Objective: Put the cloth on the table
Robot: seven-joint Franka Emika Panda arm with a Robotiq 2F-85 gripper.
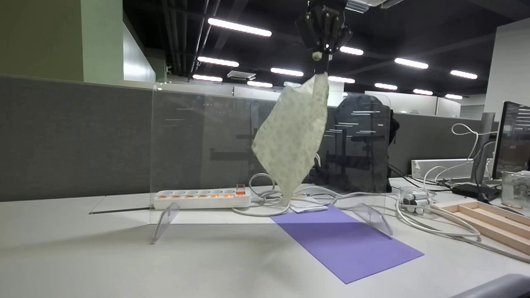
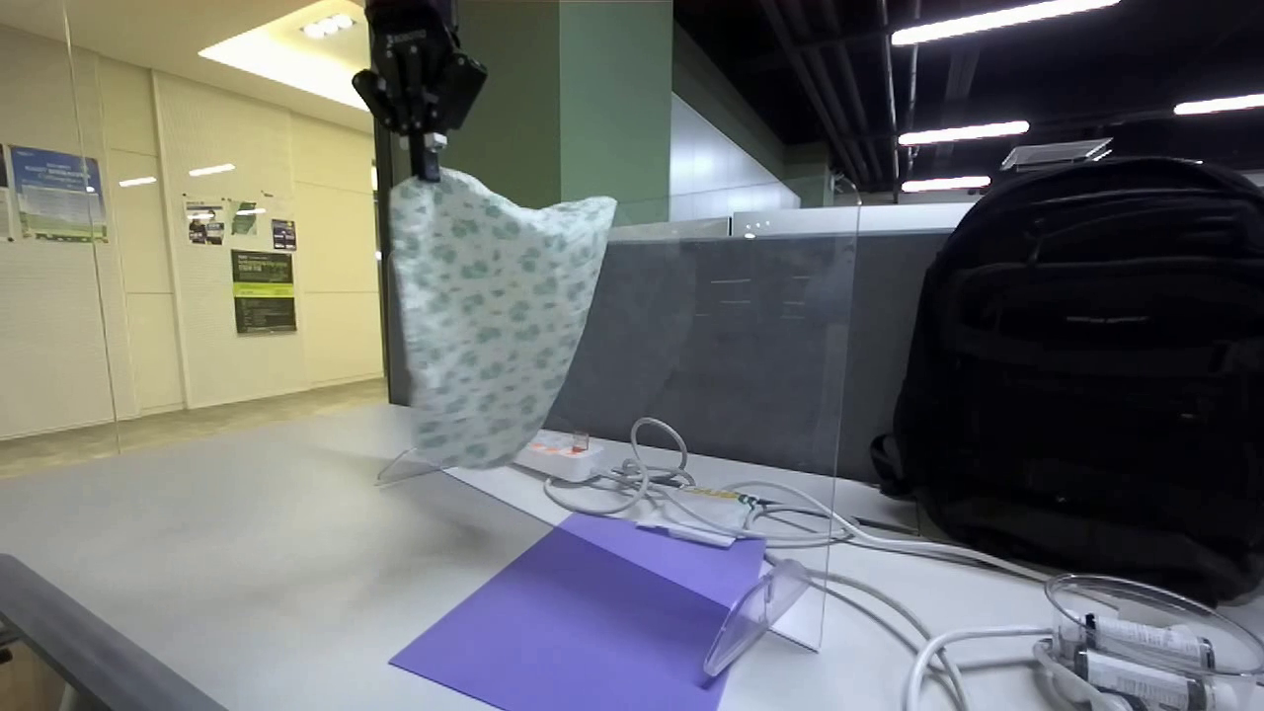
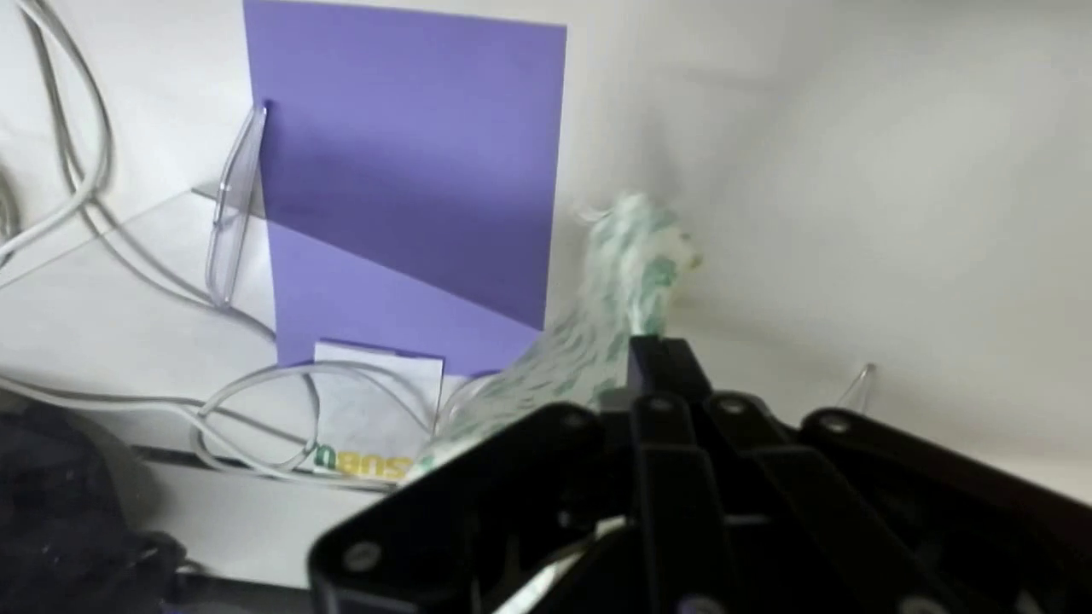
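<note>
Inspector: In what state is the black two-fingered gripper (image 1: 321, 66)?

Clerk: Its jaws are drawn together, no gap visible beyond the fabric they pinch: the upper edge of a thin white green-printed cloth (image 2: 499, 316). The cloth hangs in the air over the broad pale table (image 1: 215, 265), its lower edge apparently short of the surface.

Inspector: How is it expected to handle?

Clerk: Judged by its drape, it is light, soft and limp, with little to break. It is blurred in the wrist view, so swinging is probable. Slipperiness cannot be confirmed; the weave is too faint. A hold near an edge or corner, as found, suits it, but leaves the far end unguided. A slow lowering, bottom edge first, should lay it flatter than a drop from this height.

Inspector: And the surface?

Clerk: Smooth in appearance. A flat purple rectangular sheet (image 1: 352, 248) lies on it, passing beneath a clear upright panel (image 1: 194, 165). The cloth hangs near that panel; whether the two touch cannot be told. The panel is the likeliest snag. Beyond it lies a long white power strip (image 1: 201, 199).

Inspector: The room?

Clerk: An office, by judgement. A grey partition (image 1: 74, 140) backs the table, a large black backpack (image 2: 1096, 375) stands before it, and a dark flat monitor (image 1: 513, 140) shows at the margin of an exterior view. Bright strip lights (image 1: 239, 27) run overhead.
</note>
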